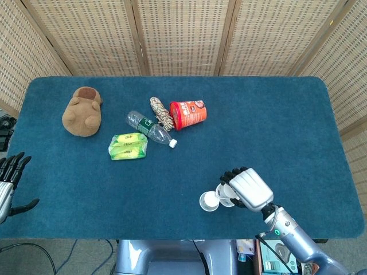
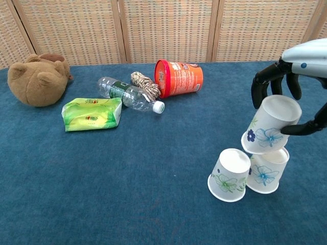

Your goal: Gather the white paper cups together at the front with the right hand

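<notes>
Cups at the table's front: two white paper cups (image 2: 230, 174) stand upside down and touching; just above them the right hand (image 2: 286, 104) grips a third cup (image 2: 271, 125), tilted. Lowered here, it could knock the rear cup (image 2: 265, 172) over or roll away on release; farther back lies an orange tub (image 2: 179, 78).

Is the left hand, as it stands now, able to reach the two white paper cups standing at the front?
Probably not. The left hand hovers over the table's left edge, while the two paper cups stand far to the right, with the right hand holding a third cup above them.
</notes>
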`<state>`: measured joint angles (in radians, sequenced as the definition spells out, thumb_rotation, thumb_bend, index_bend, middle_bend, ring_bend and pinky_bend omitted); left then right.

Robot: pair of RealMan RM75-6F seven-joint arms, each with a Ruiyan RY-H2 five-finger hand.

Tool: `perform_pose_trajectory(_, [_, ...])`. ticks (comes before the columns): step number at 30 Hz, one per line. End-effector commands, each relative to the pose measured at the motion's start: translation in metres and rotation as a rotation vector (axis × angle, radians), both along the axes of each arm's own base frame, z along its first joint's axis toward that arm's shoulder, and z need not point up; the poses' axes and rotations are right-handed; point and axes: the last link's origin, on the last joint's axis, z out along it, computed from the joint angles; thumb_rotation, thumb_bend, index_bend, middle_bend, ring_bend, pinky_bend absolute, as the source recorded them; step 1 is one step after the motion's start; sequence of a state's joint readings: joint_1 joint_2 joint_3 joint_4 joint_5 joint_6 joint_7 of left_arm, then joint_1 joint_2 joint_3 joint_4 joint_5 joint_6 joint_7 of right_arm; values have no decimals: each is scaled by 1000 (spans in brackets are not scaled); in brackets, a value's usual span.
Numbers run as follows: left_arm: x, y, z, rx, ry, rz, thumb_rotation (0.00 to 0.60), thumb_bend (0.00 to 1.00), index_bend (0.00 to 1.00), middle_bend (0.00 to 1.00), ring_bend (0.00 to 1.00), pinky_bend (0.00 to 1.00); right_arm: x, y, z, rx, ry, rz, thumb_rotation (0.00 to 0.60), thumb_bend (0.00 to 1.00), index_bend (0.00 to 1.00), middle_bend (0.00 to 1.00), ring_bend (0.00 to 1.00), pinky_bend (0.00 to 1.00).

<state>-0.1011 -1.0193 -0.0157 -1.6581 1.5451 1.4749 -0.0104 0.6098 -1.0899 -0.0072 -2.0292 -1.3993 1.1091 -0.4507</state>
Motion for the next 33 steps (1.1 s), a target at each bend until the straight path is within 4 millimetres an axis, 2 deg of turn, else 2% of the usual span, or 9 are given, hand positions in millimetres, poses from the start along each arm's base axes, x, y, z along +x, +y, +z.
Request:
perform_pose_trajectory(1, [0, 1, 0, 0, 2, 2, 600, 172, 0, 0, 0, 0, -1, 3, -1, 10, -3, -1, 600, 479, 470, 535, 462, 553])
perform_pose_trajectory(25, [-1, 0, -2, -5, 8, 6, 600, 172, 0, 0, 0, 0, -5, 8, -9, 49, 25, -8, 600, 479, 469, 513, 462, 553])
perform_pose_trajectory(28, [-1, 0, -2, -5, 8, 7, 600, 173, 0, 0, 0, 0, -6, 8, -9, 56, 29, -11, 600, 479, 452, 440, 425, 553])
perform_pose_trajectory(30, [-1, 0, -2, -4, 9, 7, 600, 172, 0, 0, 0, 0, -7, 8, -10, 68, 37, -16, 600, 464, 377, 342, 355, 549])
perform_pose_trajectory(32, [-1, 0, -2, -4, 8, 7, 600, 173, 0, 0, 0, 0, -8, 9, -10, 79, 43, -24, 600, 398, 267, 222, 259, 522])
perform_pose_trajectory(33, [-1, 0, -2, -5, 9, 7, 600, 173, 0, 0, 0, 0, -9, 9, -10, 84, 46, -27, 600, 375, 248, 193, 231, 509])
